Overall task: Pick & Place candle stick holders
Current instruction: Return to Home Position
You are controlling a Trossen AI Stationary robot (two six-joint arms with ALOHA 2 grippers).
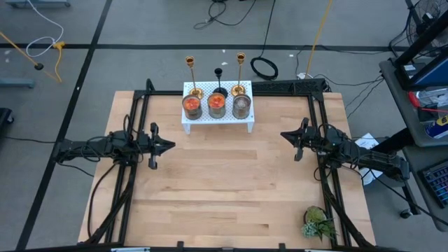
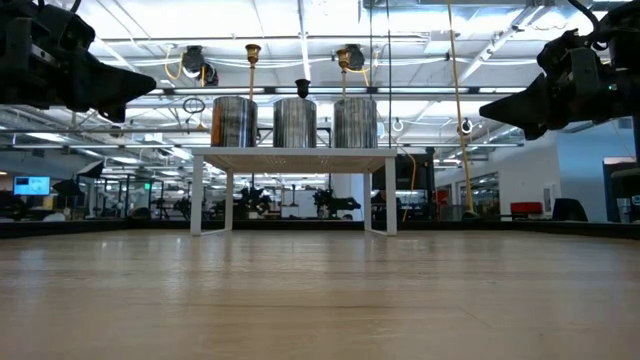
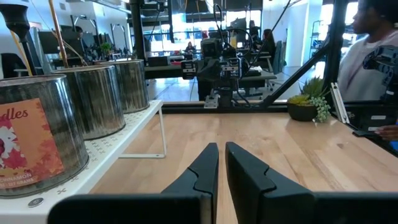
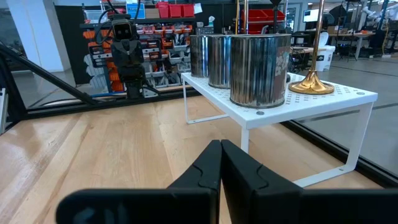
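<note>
**A:** How far along are you?

**B:** Almost done, by my reckoning. All three candle stick holders (image 1: 219, 82) stand on the white shelf (image 1: 217, 120), which sits about midway along the bench's (image 1: 224, 196) far edge. The left gold holder (image 1: 191, 78), the black holder (image 2: 303, 88) and the right gold holder (image 1: 240, 73) are upright in a row along the shelf's back edge. Three candle tins (image 1: 217, 105) stand in front of them. No holder is on the bench top itself; only a potted plant (image 1: 318, 222) sits there, at the near right corner.

**A:** And your grippers?

**B:** Neither holds anything. My left gripper (image 1: 168, 146) hangs over the bench near its left edge, fingers drawn in to a narrow slit. My right gripper (image 1: 285, 134) hangs near the right edge with its fingers pressed together. Each points inward, toward the other.

**A:** Where are the holders from there?

**B:** Well apart from both. The shelf lies between my two grippers and farther toward the far edge. The left gold holder is the nearest one to my left gripper, and the right gold holder is nearest to my right. I judge that all that's left is to park the arms.
</note>
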